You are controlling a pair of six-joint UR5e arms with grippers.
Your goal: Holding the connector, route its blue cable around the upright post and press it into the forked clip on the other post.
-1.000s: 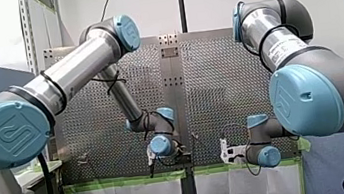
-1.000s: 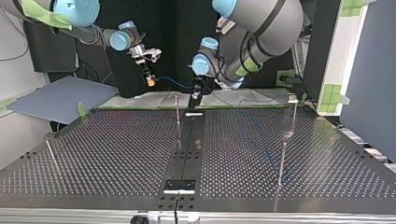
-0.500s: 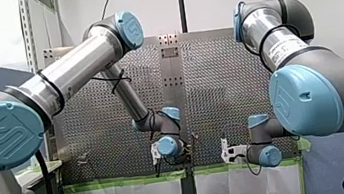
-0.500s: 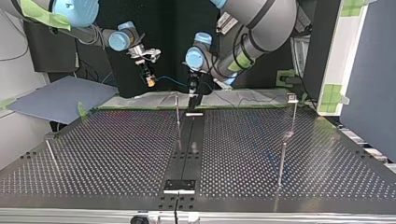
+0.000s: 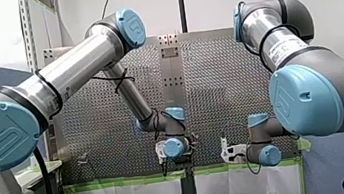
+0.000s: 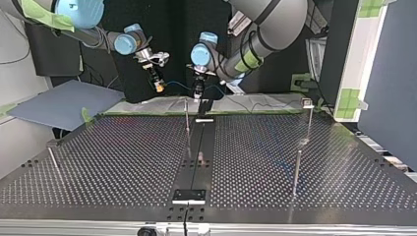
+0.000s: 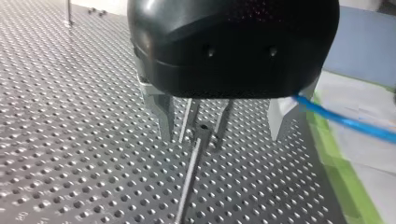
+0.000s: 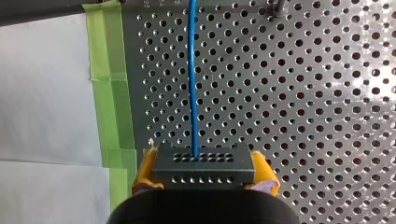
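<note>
My right gripper (image 8: pixel 204 179) is shut on a black connector (image 8: pixel 203 164), its yellow pads on either side. The blue cable (image 8: pixel 192 84) runs from the connector straight ahead over the perforated table. In the top view my right gripper (image 6: pixel 157 83) hangs above the table's far edge, and the cable (image 6: pixel 179 85) stretches to my left gripper (image 6: pixel 197 92). In the left wrist view my left gripper (image 7: pixel 220 135) is open. The forked clip (image 7: pixel 201 127) on its thin post (image 7: pixel 188 179) stands below, between the metal fingers (image 7: pixel 162 114). The cable (image 7: pixel 348 122) passes just outside one finger.
More thin posts stand on the table: one at the middle back (image 6: pixel 187 123), two at the top view's right (image 6: pixel 309 120) (image 6: pixel 296 172), and one at its left (image 6: pixel 54 161). Green tape (image 8: pixel 109 84) lines the table's edge.
My left arm has swung toward the top view's left, bringing its gripper closer to the cable and my right gripper. My right arm has held still with the connector.
</note>
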